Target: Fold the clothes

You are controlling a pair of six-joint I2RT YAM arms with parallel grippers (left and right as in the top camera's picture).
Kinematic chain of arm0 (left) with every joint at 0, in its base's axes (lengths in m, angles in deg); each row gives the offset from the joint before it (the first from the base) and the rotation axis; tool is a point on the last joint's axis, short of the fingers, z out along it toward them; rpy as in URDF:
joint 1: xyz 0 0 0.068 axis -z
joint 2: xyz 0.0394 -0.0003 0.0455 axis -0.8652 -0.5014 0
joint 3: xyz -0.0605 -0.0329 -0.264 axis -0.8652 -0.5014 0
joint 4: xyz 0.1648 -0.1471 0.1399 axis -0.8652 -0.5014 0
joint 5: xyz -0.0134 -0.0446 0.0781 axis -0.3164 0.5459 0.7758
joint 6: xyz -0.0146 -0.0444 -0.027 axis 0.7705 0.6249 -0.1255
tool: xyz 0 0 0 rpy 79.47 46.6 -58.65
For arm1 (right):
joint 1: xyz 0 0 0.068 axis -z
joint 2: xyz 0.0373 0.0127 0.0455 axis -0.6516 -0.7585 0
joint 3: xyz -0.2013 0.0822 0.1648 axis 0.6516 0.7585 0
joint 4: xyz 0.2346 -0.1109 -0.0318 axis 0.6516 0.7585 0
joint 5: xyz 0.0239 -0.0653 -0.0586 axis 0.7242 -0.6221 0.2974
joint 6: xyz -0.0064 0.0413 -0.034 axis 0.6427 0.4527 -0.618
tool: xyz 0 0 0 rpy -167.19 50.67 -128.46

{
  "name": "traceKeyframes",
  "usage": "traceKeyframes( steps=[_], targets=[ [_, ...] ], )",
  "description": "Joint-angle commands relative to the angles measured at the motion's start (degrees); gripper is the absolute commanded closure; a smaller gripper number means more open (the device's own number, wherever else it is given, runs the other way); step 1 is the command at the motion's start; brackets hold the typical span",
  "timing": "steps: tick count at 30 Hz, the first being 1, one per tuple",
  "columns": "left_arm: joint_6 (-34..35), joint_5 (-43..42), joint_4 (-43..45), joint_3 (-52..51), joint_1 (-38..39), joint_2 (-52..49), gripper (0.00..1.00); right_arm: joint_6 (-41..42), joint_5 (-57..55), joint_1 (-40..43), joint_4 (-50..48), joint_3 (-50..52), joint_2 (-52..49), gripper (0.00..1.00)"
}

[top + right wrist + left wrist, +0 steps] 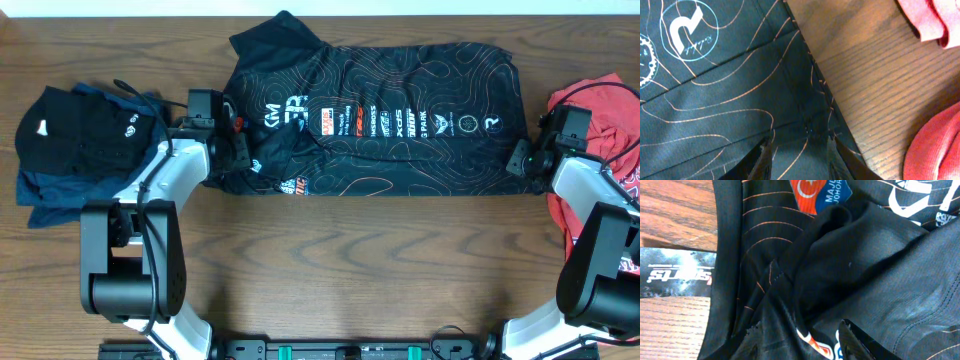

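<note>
The black jersey (400, 120) with orange contour lines and white logos lies spread across the middle of the table. My left gripper (240, 150) sits at its left edge, beside a bunched sleeve (275, 150). In the left wrist view the jaws (797, 330) stand apart, with crumpled jersey cloth (865, 270) heaped between them. My right gripper (520, 158) is at the jersey's right edge. Its fingers (800, 140) stand apart over the hem of the jersey (715, 100), with flat cloth between them. The red T-shirt (600, 105) lies crumpled at the far right.
A pile of dark blue and black clothes (75, 150) lies at the far left, behind my left arm. Folds of the red T-shirt (935, 150) lie close to the right gripper. Bare wood (350, 260) runs along the front of the table.
</note>
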Motion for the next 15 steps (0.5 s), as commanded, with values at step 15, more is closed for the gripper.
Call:
traceKeyframes(
  steps=[15],
  targets=[
    [0.3, 0.0, -0.8, -0.3, 0.2, -0.1, 0.49, 2.2, -0.9, -0.4, -5.4, -0.6, -4.1, 0.90]
  ],
)
